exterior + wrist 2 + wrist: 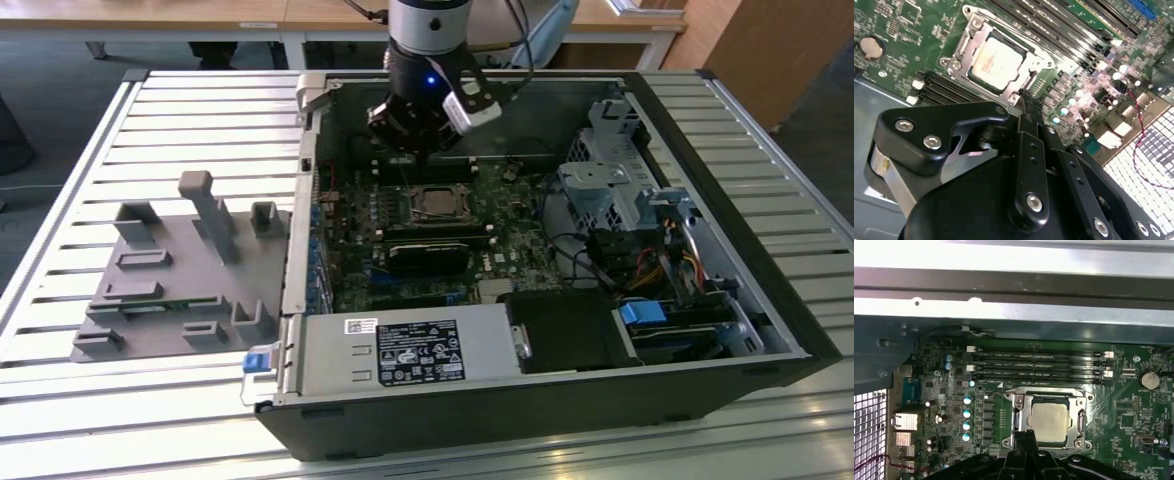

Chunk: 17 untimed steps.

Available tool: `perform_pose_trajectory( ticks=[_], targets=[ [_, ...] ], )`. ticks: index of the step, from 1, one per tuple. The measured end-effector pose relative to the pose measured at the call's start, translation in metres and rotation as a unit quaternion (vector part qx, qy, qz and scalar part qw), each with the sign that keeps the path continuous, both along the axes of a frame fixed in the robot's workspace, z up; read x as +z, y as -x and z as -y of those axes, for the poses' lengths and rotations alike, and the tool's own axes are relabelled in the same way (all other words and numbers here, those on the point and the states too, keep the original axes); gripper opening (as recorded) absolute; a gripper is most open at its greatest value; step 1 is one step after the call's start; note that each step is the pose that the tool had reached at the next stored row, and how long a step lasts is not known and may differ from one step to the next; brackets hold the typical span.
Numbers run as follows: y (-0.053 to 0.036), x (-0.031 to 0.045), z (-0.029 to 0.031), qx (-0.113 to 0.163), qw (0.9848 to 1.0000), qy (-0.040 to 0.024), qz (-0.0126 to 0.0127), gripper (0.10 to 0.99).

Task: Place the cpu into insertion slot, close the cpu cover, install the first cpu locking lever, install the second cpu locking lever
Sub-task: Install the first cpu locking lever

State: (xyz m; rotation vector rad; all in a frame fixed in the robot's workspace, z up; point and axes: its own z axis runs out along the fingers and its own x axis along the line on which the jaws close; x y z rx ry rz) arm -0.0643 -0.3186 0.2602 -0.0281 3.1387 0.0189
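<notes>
From the exterior view's left: grey moulded fixture on a slatted metal table, then an open computer case, wooden desks behind. White printed label on the power supply. Over the motherboard, gripper pinched shut; just beside its tips, cpu seated in the insertion slot, framed by the cpu cover.

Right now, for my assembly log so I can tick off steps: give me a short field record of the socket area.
cpu: seated in insertion slot, pale face up
cpu cover: down, framing the cpu
gripper: shut, empty, by the cover's edge; contact unclear
locking levers: cannot tell if latched
</notes>
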Motion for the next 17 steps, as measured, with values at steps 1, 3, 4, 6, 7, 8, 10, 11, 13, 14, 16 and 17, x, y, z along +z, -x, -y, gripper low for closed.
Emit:
perform_pose_trajectory(
  ticks=[1,3,4,6,7,8,10,11,13,14,16,17],
  targets=[
    [0.0018,0.0000,0.0000,0.000,1.0000,0.0000,0.0005,0.106],
    [0.0031,-0.0001,0.0000,0.000,1.0000,-0.0001,0.0012,0.106],
    [0.0034,-0.0001,-0.0001,0.000,1.0000,0.0000,0.0013,0.106],
    [0.0039,-0.0001,0.0000,0.000,1.0000,0.0000,0.0015,0.106],
    [0.0042,-0.0001,0.0000,0.000,1.0000,-0.0001,0.0017,0.106],
    [0.0047,-0.0001,0.0000,0.000,1.0000,-0.0001,0.0018,0.106],
    [0.0067,-0.0002,0.0000,0.000,1.0000,-0.0001,0.0021,0.106],
    [0.0081,-0.0002,0.0000,0.000,1.0000,0.0000,0.0022,0.106],
    [0.0107,-0.0004,0.0000,0.000,1.0000,0.0000,0.0025,0.106],
    [0.0122,-0.0004,0.0000,0.000,1.0000,0.0000,0.0025,0.106],
    [0.0155,-0.0005,0.0000,0.000,1.0000,0.0000,0.0027,0.106],
    [0.0172,-0.0005,0.0000,0.000,1.0000,0.0000,0.0028,0.106]
  ],
)
